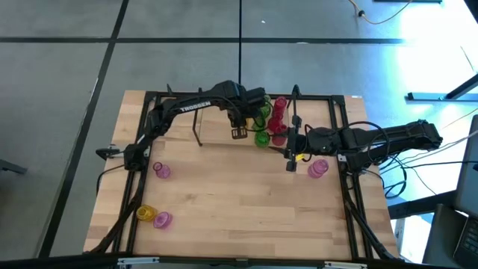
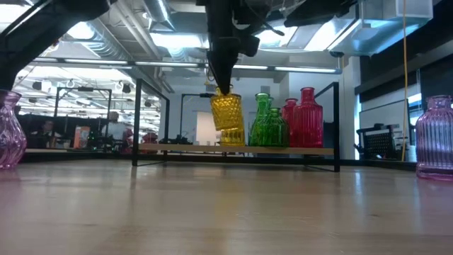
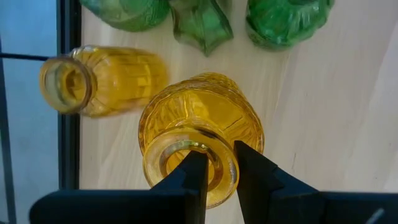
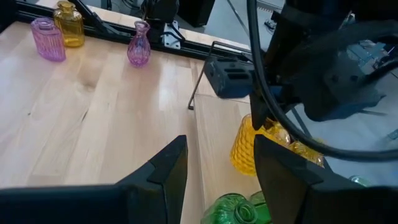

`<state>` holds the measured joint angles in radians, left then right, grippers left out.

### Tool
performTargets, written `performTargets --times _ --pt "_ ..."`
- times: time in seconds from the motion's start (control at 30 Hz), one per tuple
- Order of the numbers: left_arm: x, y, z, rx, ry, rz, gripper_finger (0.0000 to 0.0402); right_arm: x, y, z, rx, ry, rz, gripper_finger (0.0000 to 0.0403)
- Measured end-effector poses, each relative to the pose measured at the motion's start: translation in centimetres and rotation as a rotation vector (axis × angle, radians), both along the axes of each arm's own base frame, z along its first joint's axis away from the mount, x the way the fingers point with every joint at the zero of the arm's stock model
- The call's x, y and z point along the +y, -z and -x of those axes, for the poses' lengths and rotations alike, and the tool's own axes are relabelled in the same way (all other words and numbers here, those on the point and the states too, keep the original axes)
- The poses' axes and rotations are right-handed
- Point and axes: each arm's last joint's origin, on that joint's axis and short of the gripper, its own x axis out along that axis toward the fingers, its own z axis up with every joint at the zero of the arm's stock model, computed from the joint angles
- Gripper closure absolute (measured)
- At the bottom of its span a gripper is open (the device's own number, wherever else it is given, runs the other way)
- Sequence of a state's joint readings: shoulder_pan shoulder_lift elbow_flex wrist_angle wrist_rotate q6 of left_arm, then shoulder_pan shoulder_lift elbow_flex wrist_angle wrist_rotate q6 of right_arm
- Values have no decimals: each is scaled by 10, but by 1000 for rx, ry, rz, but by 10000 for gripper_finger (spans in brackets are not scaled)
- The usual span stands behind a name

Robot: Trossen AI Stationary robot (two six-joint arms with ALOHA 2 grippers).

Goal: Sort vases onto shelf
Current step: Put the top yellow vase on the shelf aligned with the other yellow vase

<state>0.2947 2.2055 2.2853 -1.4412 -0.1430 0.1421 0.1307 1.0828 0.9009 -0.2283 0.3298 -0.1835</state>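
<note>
My left gripper (image 1: 239, 133) hangs over the left part of the shelf (image 1: 216, 134), shut on a yellow vase (image 2: 226, 110) that is tilted above the shelf board (image 2: 184, 148). A second yellow vase (image 3: 99, 78) is on the board beside it. Green vases (image 2: 266, 125) and red vases (image 2: 303, 117) stand in a row to the right of it on the board. My right gripper (image 1: 293, 153) hovers open by the shelf's near right side, with nothing between its fingers (image 4: 168, 171). My left gripper holds the yellow vase by the rim of its mouth (image 3: 225, 163). One finger (image 3: 194, 180) is inside the mouth and the other (image 3: 250, 174) is outside it. The fingers come from above, pointing down. The vase hangs below them, tilted and clear of the board.
A pink vase (image 1: 317, 169) stands on the table near my right gripper. At the table's left stand another pink vase (image 1: 161, 170) and, near the front, a yellow vase (image 1: 145, 214) beside a pink one (image 1: 163, 220). Black upright frames (image 2: 335, 124) close the shelf's ends.
</note>
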Motion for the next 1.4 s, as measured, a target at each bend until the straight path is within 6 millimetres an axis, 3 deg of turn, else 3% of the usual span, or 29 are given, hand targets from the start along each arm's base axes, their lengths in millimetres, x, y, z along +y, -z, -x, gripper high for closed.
performTargets --times 0.57,1.4 --pt "9 33 -7 -4 12 -10 350 0 0 0 -2 1 -3 237" --pt "13 32 -15 -80 21 -51 284 0 0 0 1 0 -3 237"
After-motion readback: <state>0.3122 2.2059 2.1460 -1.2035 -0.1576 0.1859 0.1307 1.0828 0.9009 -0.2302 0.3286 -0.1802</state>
